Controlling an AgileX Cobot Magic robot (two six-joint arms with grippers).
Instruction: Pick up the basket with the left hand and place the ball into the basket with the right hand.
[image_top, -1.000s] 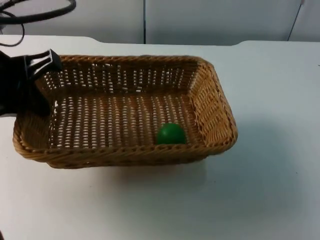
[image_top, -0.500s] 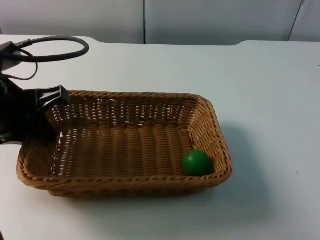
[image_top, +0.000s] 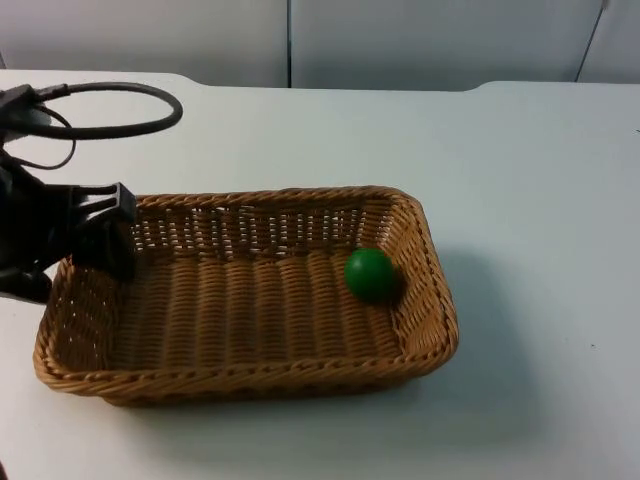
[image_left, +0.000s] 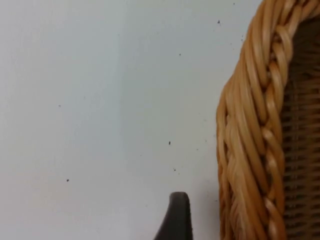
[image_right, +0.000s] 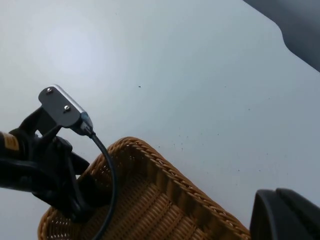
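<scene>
Basket (image_top: 250, 300) of tan woven wicker holds your green ball (image_top: 370, 274) at the end farthest from the left gripper (image_top: 95, 240), which is letting go of its rim. Your right gripper (image_right: 285, 215) waits above; it's shut on nothing.

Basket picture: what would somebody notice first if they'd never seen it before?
First the big woven basket on the white table. Next the bright green ball lying inside it, near the basket's right wall. Then the left gripper, black, letting go of the basket's left rim.
</scene>
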